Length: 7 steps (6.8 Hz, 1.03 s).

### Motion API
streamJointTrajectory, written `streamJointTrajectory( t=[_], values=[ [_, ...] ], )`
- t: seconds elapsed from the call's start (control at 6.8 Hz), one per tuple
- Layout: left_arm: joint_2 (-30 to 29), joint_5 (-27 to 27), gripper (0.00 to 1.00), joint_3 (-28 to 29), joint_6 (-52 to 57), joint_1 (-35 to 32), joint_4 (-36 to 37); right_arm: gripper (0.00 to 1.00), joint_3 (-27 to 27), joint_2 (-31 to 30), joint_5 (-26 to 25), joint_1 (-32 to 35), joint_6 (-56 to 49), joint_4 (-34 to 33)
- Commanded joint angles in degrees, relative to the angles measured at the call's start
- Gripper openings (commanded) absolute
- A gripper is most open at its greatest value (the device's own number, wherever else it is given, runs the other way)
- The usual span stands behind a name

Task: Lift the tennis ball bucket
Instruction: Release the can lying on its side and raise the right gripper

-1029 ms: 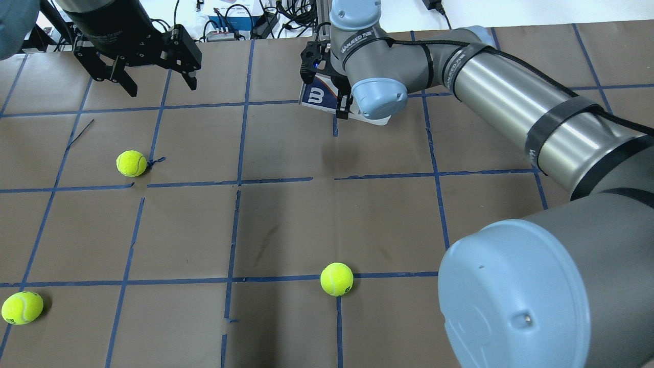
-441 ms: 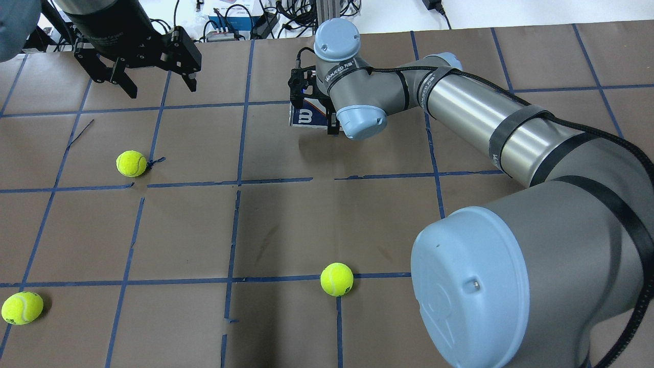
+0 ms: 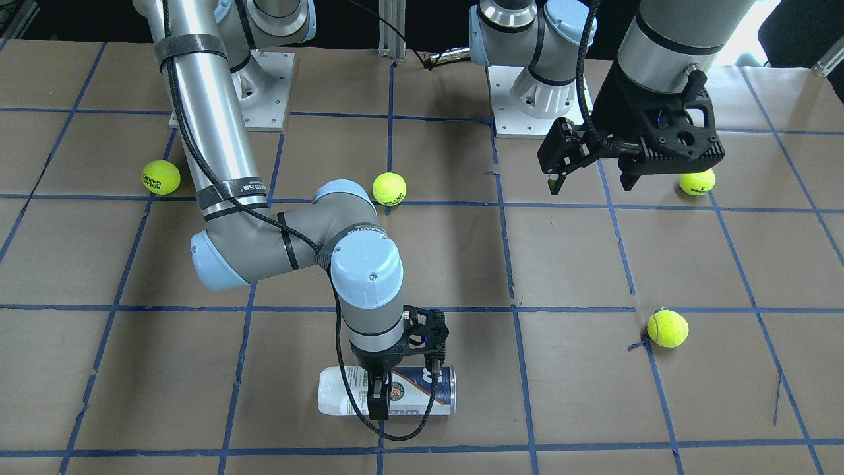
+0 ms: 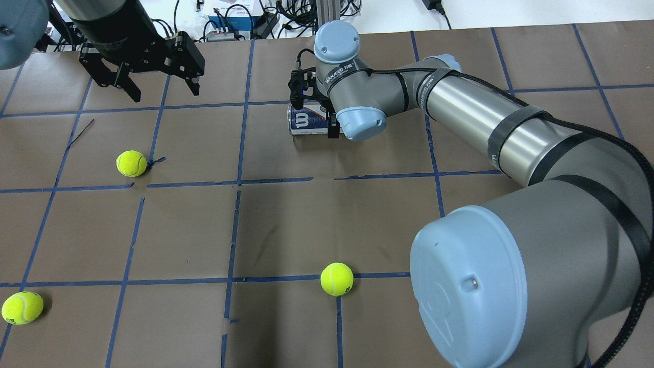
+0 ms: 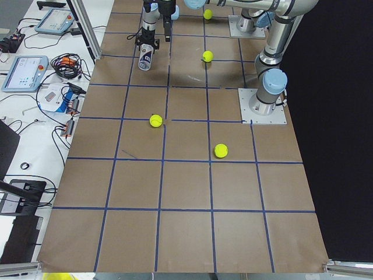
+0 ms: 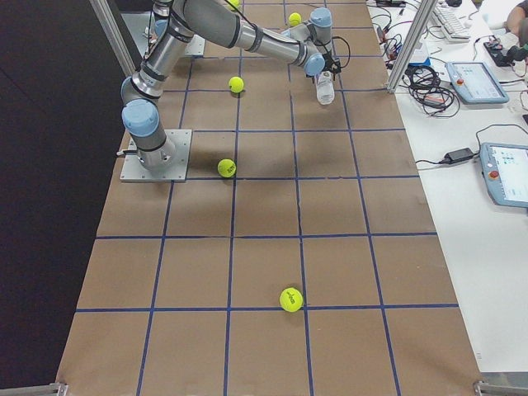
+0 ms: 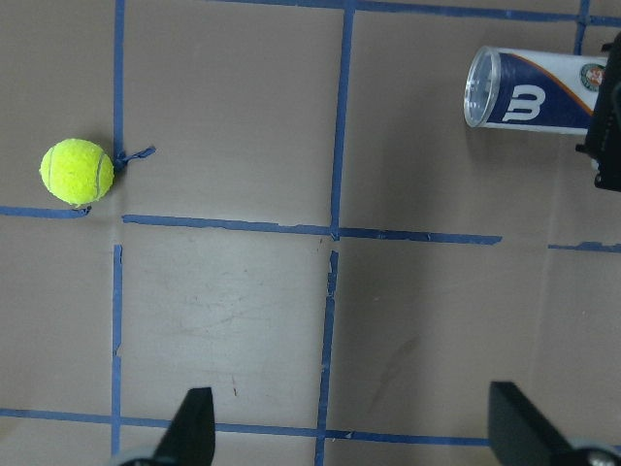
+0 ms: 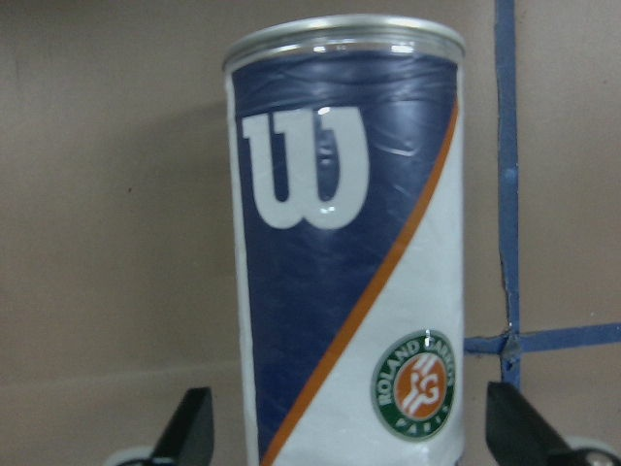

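The tennis ball bucket (image 3: pixel 412 389) is a clear tube with a navy-and-white "W" label. It lies on its side on the brown table, and also shows in the overhead view (image 4: pixel 304 122) and the left wrist view (image 7: pixel 534 89). My right gripper (image 3: pixel 403 394) is down over its middle, one finger on each side. In the right wrist view the bucket (image 8: pixel 340 243) fills the space between the fingers (image 8: pixel 189 432), with a small gap on both sides. My left gripper (image 4: pixel 166 94) is open and empty, raised over the far left of the table.
Several yellow-green tennis balls lie loose on the table: one (image 4: pixel 131 163) left of the middle, one (image 4: pixel 336 279) near the front centre, one (image 4: pixel 22 307) at the front left. Blue tape lines grid the table. Cables and devices lie past the far edge.
My right arm has come down and slightly left with the bucket. The bucket was tilted up off the table and now lies flat on it. The left gripper has barely shifted.
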Motion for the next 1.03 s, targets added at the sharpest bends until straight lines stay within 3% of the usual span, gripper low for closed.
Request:
streamJointTrajectory(
  t=[0.0,0.15,0.29,0.44,0.59,0.88],
  values=[
    [-1.6,-0.6,1.00,0.7,0.8,0.4,1.0,1.00,-1.2,-2.6,0.0,-1.0,0.3,0.0],
    [-4.1,-2.9,1.00,0.5,1.3,0.5,3.1,1.00,-2.1,-5.8,-0.5,-3.4,3.6,0.0],
    [-8.6,-8.1,1.00,1.2,1.4,0.5,9.6,1.00,-2.2,-8.2,-0.2,-7.9,12.2,0.9],
    [-14.6,-8.6,1.00,1.4,2.4,1.3,14.8,1.00,-1.8,-10.8,0.3,-10.8,23.3,2.0],
    [-19.9,-9.8,1.00,1.4,2.4,3.4,19.8,1.00,-1.0,-14.4,0.5,-11.9,28.4,12.0],
    [-25.9,-16.5,1.00,1.3,2.4,3.5,22.1,1.00,3.2,-24.7,0.5,-16.7,41.4,27.3]
  ],
)
